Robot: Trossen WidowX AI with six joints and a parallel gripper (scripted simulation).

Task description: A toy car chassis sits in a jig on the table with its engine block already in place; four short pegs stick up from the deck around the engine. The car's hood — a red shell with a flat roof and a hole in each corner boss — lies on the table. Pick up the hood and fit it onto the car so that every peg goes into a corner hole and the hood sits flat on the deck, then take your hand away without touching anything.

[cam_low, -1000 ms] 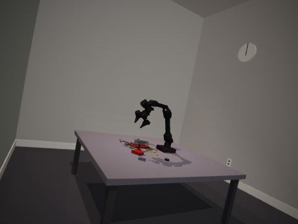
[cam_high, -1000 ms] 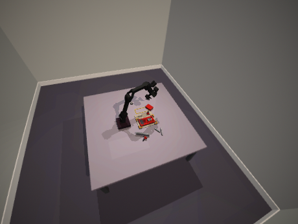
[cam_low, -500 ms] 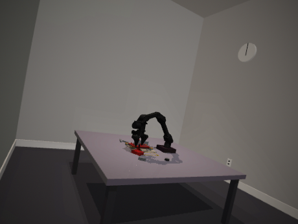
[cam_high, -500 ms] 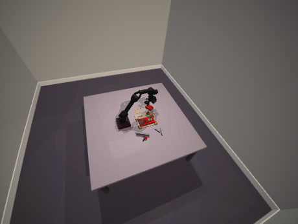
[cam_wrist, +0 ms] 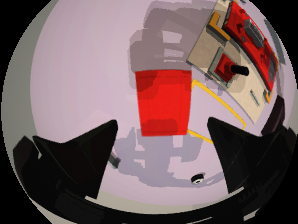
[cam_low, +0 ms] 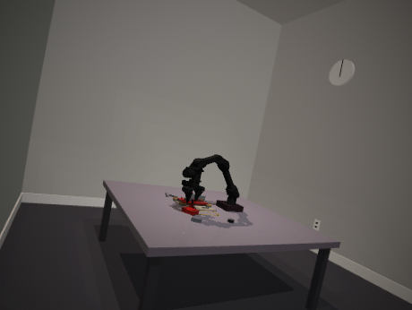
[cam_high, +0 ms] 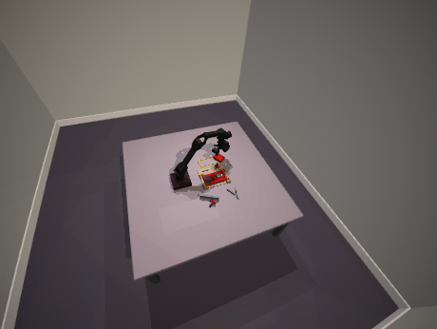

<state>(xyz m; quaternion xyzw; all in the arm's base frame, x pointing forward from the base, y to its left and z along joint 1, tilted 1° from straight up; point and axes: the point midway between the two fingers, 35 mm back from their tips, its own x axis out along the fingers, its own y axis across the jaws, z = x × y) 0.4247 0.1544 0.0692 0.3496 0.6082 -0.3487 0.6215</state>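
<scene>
The red hood (cam_high: 218,157) (cam_low: 190,210) (cam_wrist: 164,102) lies on the table with its flat roof facing the wrist camera. It is beside the jig board, apart from it. My gripper (cam_low: 193,201) (cam_wrist: 163,123) is open and empty, pointing down above the hood. In the wrist view the hood shows between and ahead of the two fingertips, touching neither. The red chassis (cam_high: 215,178) (cam_wrist: 237,20) sits in the jig (cam_wrist: 200,49), with a grey engine block (cam_wrist: 254,32) on it. The pegs are too small to make out, and the hood's corner holes are hidden.
A yellow outline (cam_wrist: 194,85) lies between hood and jig. A red part with a black upright stick (cam_wrist: 240,70) stands on the jig board. A small wheel (cam_low: 230,220) (cam_wrist: 198,178) and a grey piece (cam_low: 196,219) (cam_wrist: 114,160) lie nearby. A grey bar (cam_high: 209,197) lies beyond the chassis.
</scene>
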